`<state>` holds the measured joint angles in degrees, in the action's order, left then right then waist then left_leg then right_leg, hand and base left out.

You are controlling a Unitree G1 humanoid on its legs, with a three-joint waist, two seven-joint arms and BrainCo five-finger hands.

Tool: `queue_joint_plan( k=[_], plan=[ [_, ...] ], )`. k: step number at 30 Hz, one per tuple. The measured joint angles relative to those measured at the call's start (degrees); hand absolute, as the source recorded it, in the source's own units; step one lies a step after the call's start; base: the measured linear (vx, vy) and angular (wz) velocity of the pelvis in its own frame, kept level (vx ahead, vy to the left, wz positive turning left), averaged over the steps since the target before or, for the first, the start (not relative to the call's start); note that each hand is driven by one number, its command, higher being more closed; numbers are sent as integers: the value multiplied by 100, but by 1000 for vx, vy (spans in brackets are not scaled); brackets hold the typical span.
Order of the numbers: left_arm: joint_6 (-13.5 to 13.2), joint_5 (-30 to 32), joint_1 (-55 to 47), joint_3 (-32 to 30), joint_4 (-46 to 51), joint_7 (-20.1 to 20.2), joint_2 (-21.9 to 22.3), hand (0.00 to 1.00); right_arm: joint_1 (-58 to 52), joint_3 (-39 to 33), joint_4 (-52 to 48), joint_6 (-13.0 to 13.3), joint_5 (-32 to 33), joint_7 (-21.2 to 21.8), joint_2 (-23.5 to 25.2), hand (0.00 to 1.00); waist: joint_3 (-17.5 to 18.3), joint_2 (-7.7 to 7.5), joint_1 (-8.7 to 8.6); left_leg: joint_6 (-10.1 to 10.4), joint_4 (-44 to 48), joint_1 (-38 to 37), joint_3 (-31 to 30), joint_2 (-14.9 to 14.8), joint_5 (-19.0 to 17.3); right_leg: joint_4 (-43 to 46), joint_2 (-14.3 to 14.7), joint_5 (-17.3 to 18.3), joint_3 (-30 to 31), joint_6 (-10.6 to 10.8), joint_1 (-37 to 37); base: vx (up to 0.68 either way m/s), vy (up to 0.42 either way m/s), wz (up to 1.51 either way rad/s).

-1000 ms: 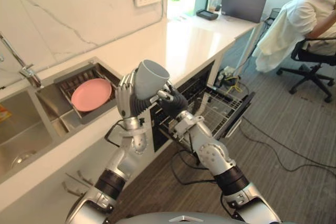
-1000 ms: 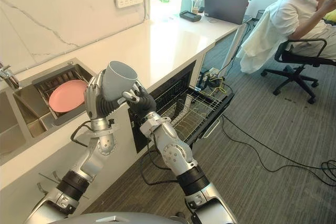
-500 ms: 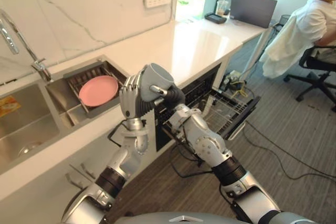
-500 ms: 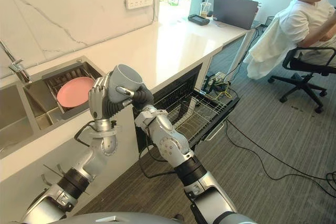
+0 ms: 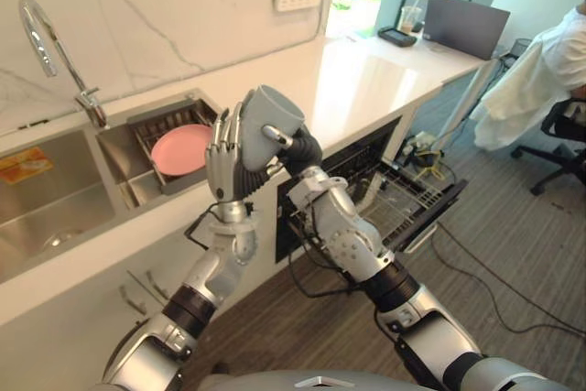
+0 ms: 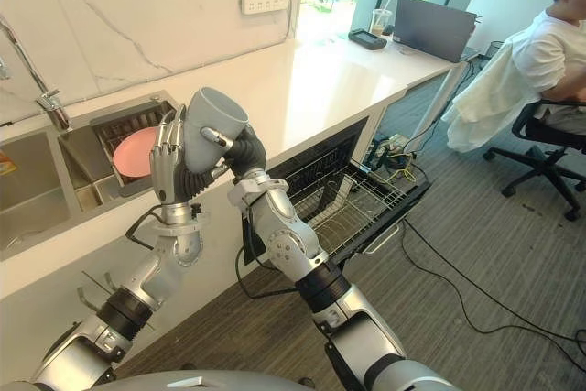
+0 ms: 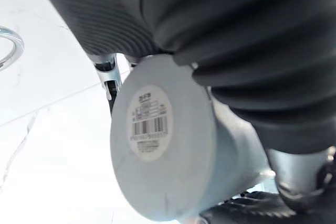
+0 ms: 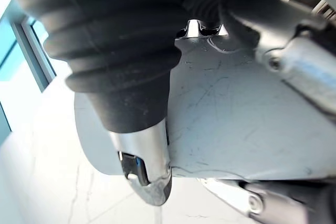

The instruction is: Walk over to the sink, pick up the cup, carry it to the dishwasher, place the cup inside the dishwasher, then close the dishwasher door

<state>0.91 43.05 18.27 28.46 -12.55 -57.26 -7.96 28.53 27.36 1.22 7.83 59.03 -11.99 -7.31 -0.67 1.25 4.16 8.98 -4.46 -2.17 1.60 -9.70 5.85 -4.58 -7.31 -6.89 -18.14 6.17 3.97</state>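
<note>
Carry step: cup (image 5: 272, 124) held in both hands.
The left hand (image 5: 222, 160) curls round it and the right hand (image 5: 298, 148) pinches its wall, above the counter's (image 5: 357, 89) front edge. Judged next move: lower it onto the open dishwasher rack (image 5: 400, 200). The left wrist view shows the base label (image 7: 150, 121); the eye views show the mouth.

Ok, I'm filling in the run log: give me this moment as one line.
phase: carry | cup: raised, in both hands | left hand: shut on cup | right hand: shut on cup | dishwasher: door open
</note>
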Motion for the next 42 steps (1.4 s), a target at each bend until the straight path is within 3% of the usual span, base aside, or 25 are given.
queue_joint_plan(
  k=[2,11,12,17,20,23,27,31,34,37,39,42],
  plan=[
    [-30,-5,-12,27,2,-17,10,0,45,-44,1,274,29,-111,62,100,-30,48,31,5,0,-1,0,0,0,0,0,-4,1,-5,-1,0,0,0],
    [-95,2,-111,27,0,-130,11,0,159,-65,4,773,-342,-633,276,100,-60,153,36,5,1,-10,13,-21,1,-1,22,-3,21,-9,-9,0,0,0],
    [-89,2,-215,30,0,-130,7,0,161,-108,3,921,-595,-831,316,100,-71,171,34,-2,0,-28,31,-20,6,-1,23,-1,34,-7,-11,-4,1,-10],
    [140,-31,-795,14,-226,69,26,0,790,-1271,-199,1531,-1854,-1623,453,100,-107,241,-39,-11,-1,-89,185,7,-6,-1,-7,-12,165,8,-46,-7,8,-14],
    [116,-383,-973,-221,-209,375,29,0,781,-1879,-586,1755,-2115,-1828,253,100,-107,244,-104,-22,-1,-99,256,21,-12,-1,-27,-13,177,21,-62,-4,6,-5],
    [-24,-601,-1078,-423,-180,738,24,0,246,-2499,-766,1693,-2112,-1803,-169,100,-107,244,-140,-31,-20,-100,305,32,-18,-1,-38,3,198,56,-92,-7,4,-8],
    [-677,-1434,-1370,-495,115,1468,78,0,-602,-3201,-689,1276,-2109,-1453,-359,100,-129,282,-194,-34,-32,-93,307,33,-26,-1,-40,21,197,74,-99,0,0,0],
    [-1027,-3471,-2204,-275,331,3070,282,0,-1192,-3593,-283,696,-2335,-824,-592,100,-131,328,-273,-31,-32,-82,314,32,-49,-1,-42,41,194,88,-114,0,0,0],
    [-1082,-4421,-2776,92,333,3987,355,0,-1272,-3872,259,533,-2768,-579,-740,100,-176,260,-244,-36,-33,3,266,30,-67,0,-46,57,161,94,-107,-10,-2,10],
    [-1045,-4839,-3140,157,258,4629,342,0,-1275,-4106,713,529,-3016,-421,-1008,100,-193,236,-183,-82,-34,55,134,40,-87,0,-58,87,51,114,-65,-10,-3,23],
    [-931,-5002,-3237,69,-87,4902,329,0,-1271,-4155,1025,537,-3072,-328,-1253,100,-194,235,-114,-93,-34,88,116,40,-79,0,-63,99,0,127,-55,6,-7,17],
    [-721,-4934,-3263,-262,-1050,4930,244,0,-1258,-4135,1629,559,-3256,-285,-1349,100,-216,199,-138,-44,-35,86,-8,67,-46,10,-80,145,-147,140,35,11,-10,22]
  ],
)
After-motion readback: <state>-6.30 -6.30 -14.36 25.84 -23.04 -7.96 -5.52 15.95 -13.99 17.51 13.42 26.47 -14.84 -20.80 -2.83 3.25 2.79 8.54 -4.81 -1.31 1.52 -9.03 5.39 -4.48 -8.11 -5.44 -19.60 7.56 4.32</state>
